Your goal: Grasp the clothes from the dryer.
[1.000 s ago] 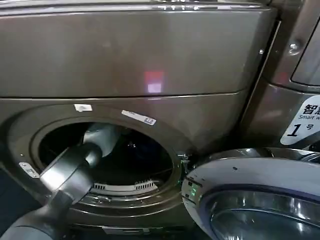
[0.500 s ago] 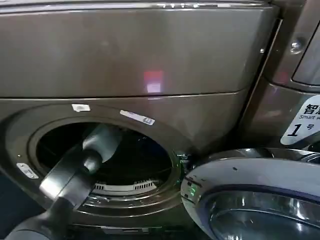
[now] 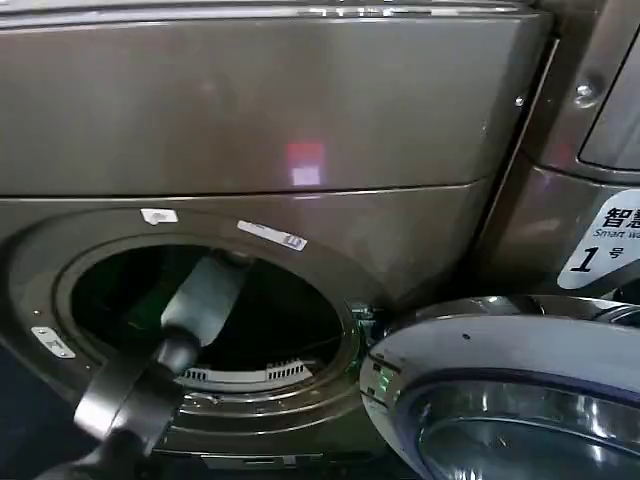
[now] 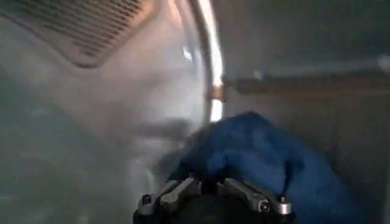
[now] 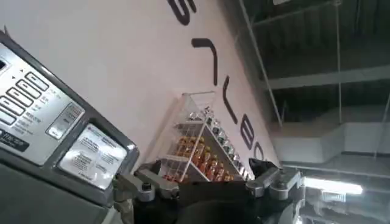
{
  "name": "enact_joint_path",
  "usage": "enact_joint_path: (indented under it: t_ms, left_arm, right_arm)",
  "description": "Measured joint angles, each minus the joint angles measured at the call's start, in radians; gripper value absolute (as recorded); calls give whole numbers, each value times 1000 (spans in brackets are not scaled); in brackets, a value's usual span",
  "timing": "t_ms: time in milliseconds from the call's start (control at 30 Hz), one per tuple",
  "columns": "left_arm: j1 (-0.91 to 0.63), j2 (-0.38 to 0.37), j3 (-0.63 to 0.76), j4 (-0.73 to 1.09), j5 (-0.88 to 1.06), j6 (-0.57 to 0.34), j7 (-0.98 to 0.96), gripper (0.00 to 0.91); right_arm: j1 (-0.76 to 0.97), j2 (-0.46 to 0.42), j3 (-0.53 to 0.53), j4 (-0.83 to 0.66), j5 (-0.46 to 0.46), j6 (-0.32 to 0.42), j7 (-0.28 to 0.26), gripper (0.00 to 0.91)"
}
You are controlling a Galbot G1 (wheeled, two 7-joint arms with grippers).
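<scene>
The large bronze-brown metal dryer (image 3: pixel 250 130) stands with its round porthole open and its silver-grey glass door (image 3: pixel 500 390) swung out at about four o'clock of the opening in the head view. The robot's grey left arm (image 3: pixel 190 320) enters the drum from roughly seven o'clock. In the left wrist view, the left gripper (image 4: pixel 210 193) sits deep in the drum, right up against a crumpled blue cloth garment (image 4: pixel 268 161) lying against the pale drum wall; its jaws stand somewhat apart with nothing between them yet.

The garment looks soft, light and limp, so it should fold and drape rather than resist. A pinch on the raised bunched fold nearest the fingers would likely catch several layers; a hold on one thin edge could slip, or drag on the porthole rim.

The right gripper (image 5: pixel 207 182) is parked outside, pointing towards a wall and a small shelf of bottles (image 5: pixel 201 152), its jaws spread and empty.
</scene>
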Motion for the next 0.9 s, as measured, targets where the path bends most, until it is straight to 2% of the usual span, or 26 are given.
enact_joint_path:
  t_ms: [567, 900]
  left_arm:
    - [166, -34, -101, -275, -145, -43, -455, 0]
    - [245, -37, -145, -355, -144, -39, -611, 0]
  right_arm:
    - [2, 1, -16, 2, -4, 34, 12, 907]
    - [1, -9, -3, -14, -7, 42, 37, 907]
